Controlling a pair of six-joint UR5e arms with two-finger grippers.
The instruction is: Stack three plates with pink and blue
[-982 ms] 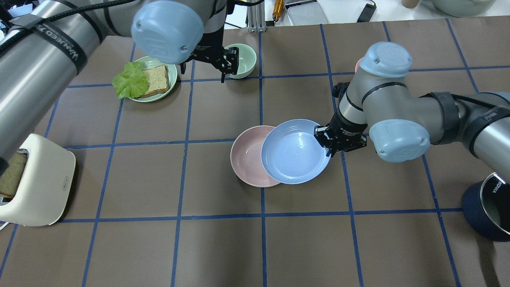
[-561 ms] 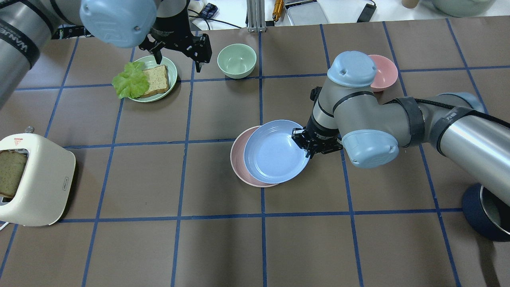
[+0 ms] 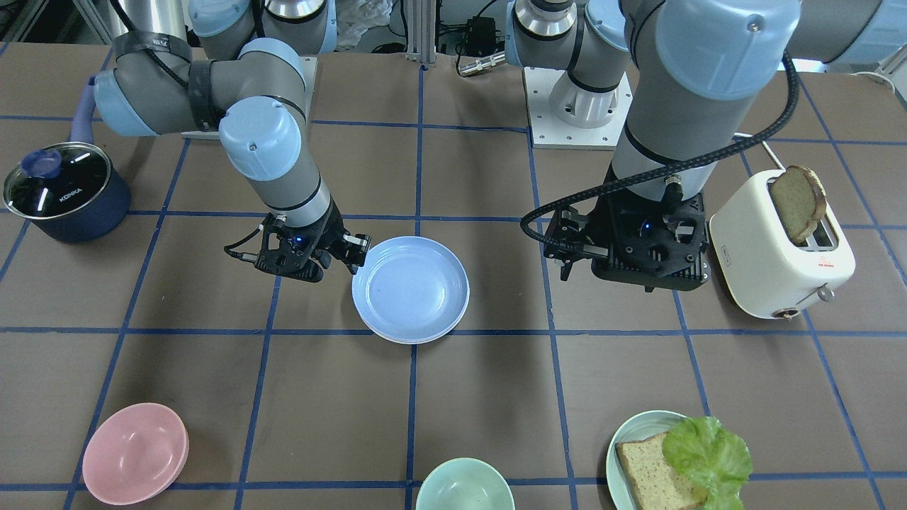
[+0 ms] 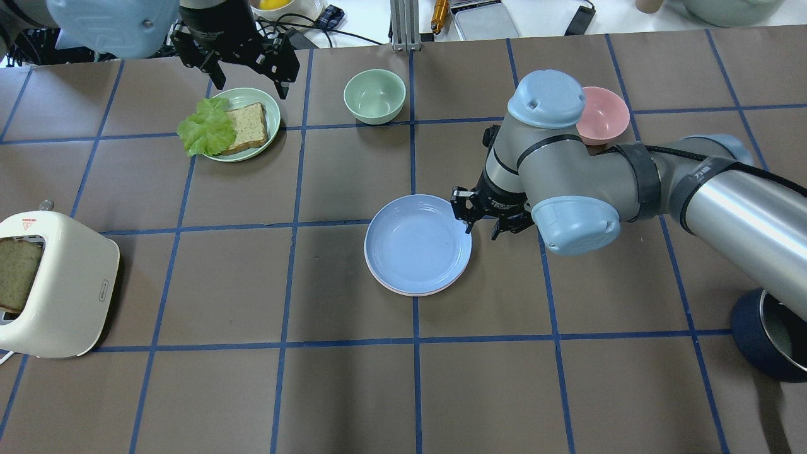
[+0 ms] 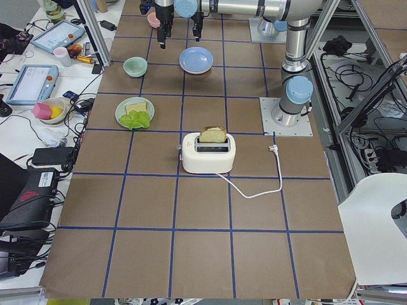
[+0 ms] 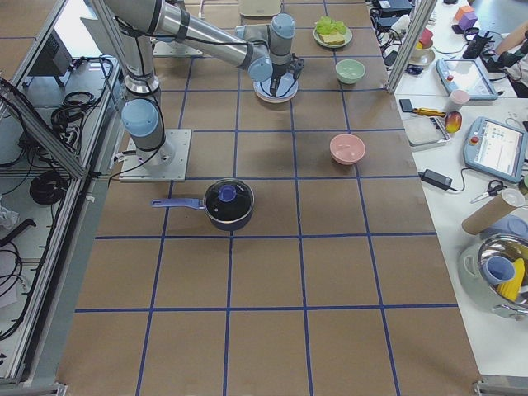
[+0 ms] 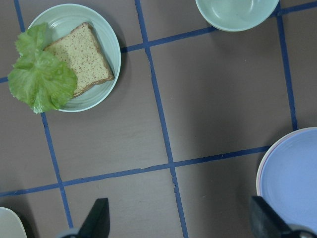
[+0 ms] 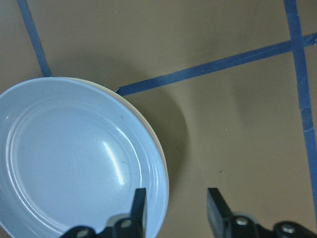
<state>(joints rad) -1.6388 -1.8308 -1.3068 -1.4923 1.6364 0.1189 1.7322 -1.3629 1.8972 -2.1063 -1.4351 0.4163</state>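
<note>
Light blue round matte plastic plate (image 4: 417,244) lies flat mid-table, seated squarely on a stack. Of the pale pink round plastic plate (image 4: 406,294) under it, only a thin rim peeks out at the edge. Whether a cream plate sits lower down: cannot tell.

Right two-finger gripper (image 4: 480,228) hangs at the blue plate's right rim w/ jaws parted. Wrist view shows one finger over the rim and the other outside it, gripping nothing. Prob. a let-go pose, since the plate rests by its own weight.

Left two-finger gripper (image 4: 249,85) is spread wide & empty, over the far-left table near the pale green plate w/ bread and lettuce (image 4: 272,126). It is still moving away from the stack.

Room: the brown gridded table top (image 4: 567,391) shows nothing touching the stack on any side. Small green bowl (image 4: 374,94) & small pink bowl (image 4: 608,113) are well apart. Safest exit for the right gripper, by my judgement, is straight up. A sideways pull could nudge the rim.
</note>
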